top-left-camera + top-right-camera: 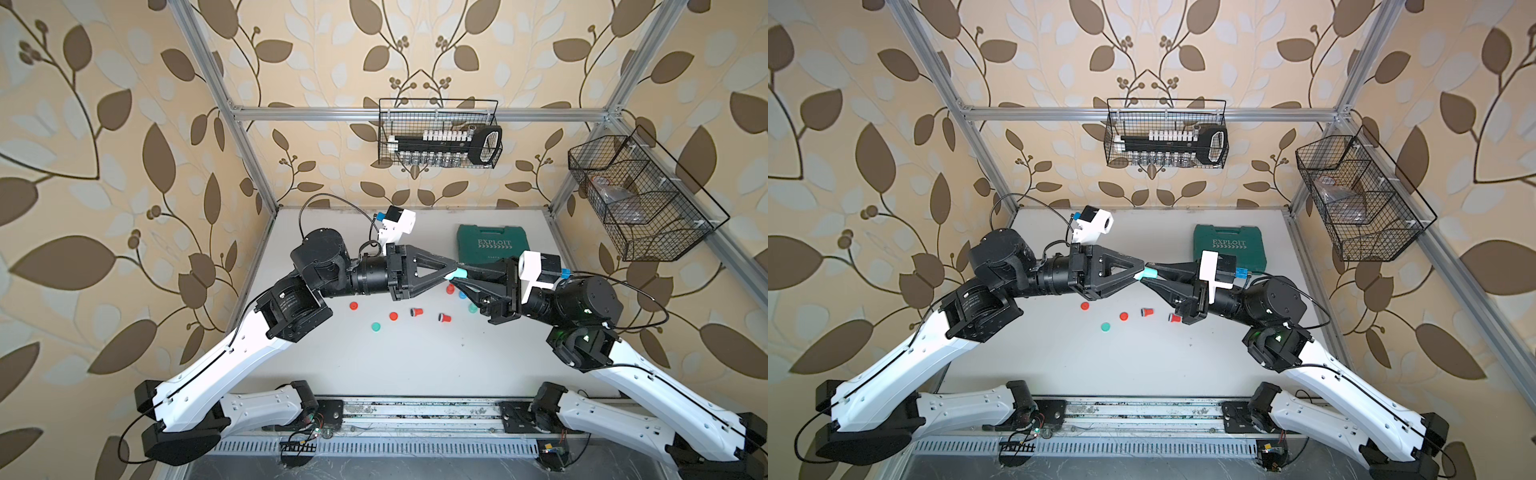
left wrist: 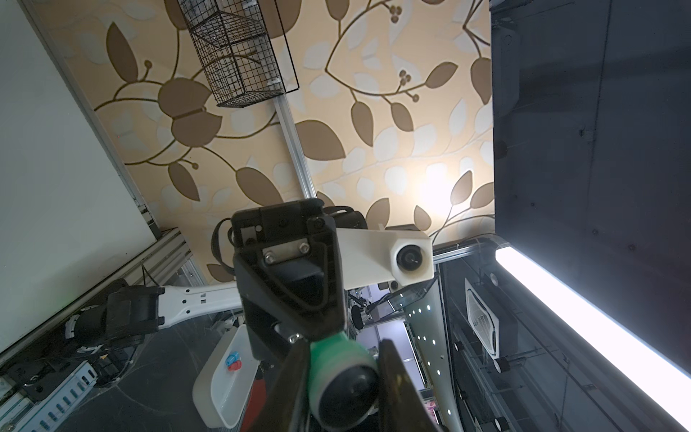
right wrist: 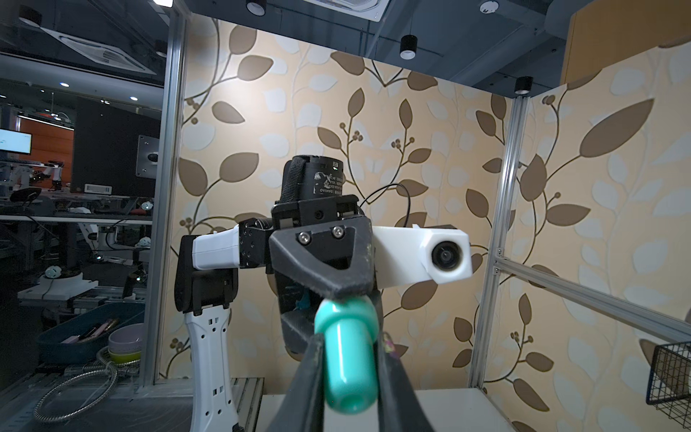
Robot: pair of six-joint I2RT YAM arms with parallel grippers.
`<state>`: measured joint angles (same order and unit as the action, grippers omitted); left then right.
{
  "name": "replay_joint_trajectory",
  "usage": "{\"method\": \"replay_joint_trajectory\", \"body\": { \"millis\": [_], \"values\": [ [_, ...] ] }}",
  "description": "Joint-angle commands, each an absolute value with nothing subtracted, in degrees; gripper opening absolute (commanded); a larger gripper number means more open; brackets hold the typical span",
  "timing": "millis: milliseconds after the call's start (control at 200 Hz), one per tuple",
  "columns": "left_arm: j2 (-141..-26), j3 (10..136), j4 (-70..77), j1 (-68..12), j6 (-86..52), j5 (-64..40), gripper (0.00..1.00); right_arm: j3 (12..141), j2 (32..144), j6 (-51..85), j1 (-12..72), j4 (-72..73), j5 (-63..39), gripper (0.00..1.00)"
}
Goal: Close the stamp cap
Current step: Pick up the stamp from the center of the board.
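Note:
A teal-green stamp (image 1: 460,273) (image 1: 1151,273) hangs in mid-air over the table, held from both ends. My right gripper (image 3: 349,374) is shut on its narrow handle (image 3: 347,359). My left gripper (image 2: 344,377) is shut on its wide body (image 2: 332,359), whose dark round end face points toward the left wrist camera. In both top views the two grippers' tips (image 1: 451,271) (image 1: 1147,270) meet nose to nose. A loose green cap (image 1: 376,327) (image 1: 1105,327) lies on the table below and to the left.
Two red stamps (image 1: 416,311) (image 1: 444,318) and red caps (image 1: 353,306) (image 1: 393,316) lie on the white table (image 1: 374,374). More caps (image 1: 472,308) sit partly under the right gripper. A green tool case (image 1: 489,244) stands at the back. Wire baskets (image 1: 440,133) (image 1: 640,199) hang on the walls.

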<state>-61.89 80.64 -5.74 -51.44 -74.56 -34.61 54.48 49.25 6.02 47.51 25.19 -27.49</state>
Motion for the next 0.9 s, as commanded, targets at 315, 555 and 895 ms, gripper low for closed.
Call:
{"method": "replay_joint_trajectory", "body": {
  "millis": [315,555,895],
  "values": [
    [-60.87,83.43,-11.36,-52.03,-70.05,-32.77,0.26,56.84,48.7,6.53,47.58,23.83,-27.11,0.0],
    [-58.34,88.16,-31.55,-52.03,-58.45,-19.45,0.57,56.6,46.35,4.5,47.49,14.24,-22.29,0.0],
    [-55.41,87.56,-56.39,-51.94,-46.4,3.26,0.58,59.43,45.72,7.68,47.55,-7.78,-8.25,0.0]
  ]
}}
